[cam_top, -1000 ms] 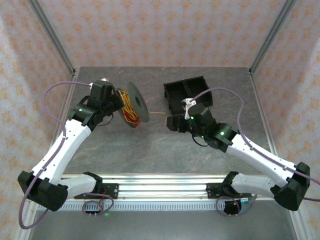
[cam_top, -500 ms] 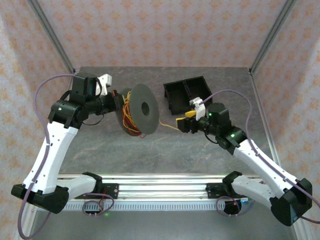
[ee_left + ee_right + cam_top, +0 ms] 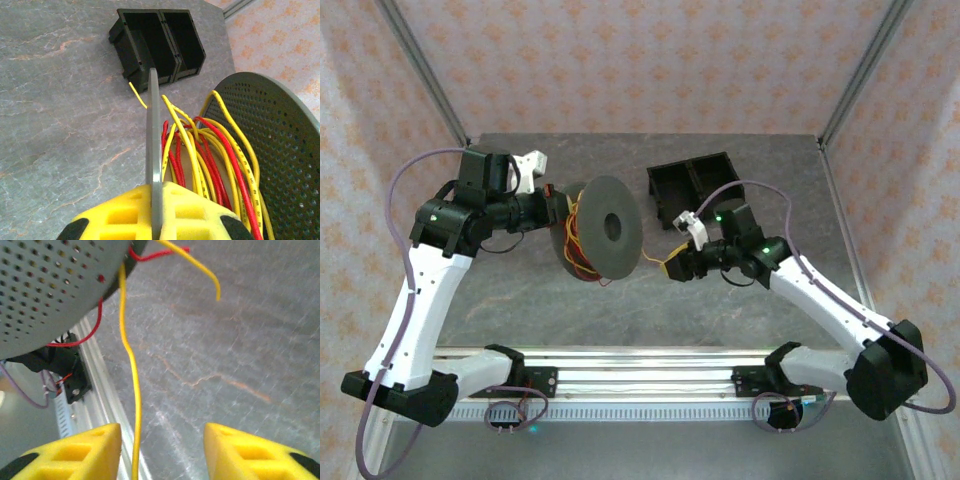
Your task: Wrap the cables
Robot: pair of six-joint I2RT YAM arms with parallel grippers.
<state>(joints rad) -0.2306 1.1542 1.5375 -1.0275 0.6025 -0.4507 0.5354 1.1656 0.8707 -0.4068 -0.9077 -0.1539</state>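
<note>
Over mid-bench: held the spool (image 3: 605, 228) on edge, with a loose yellow end lined up for a pinch.

Clamped one thin, flat grey flange tight in the left gripper (image 3: 156, 220), likely so as to lift the spool off the bench (image 3: 520, 290) with its round, perforated discs upright and the core reachable. Carried the cables (image 3: 200, 155) between those discs: thin, glossy red and yellow wires in slack, uneven loops, a few spilling past the rim. Straddled one limp yellow strand hanging from the spool with the right gripper (image 3: 162, 450), blocky yellow fingers apart, nothing pinched yet; probably placed to take the free end and feed it round. Left a black, hard-walled two-compartment bin (image 3: 695, 185) behind on the bench, apart from both.
</note>
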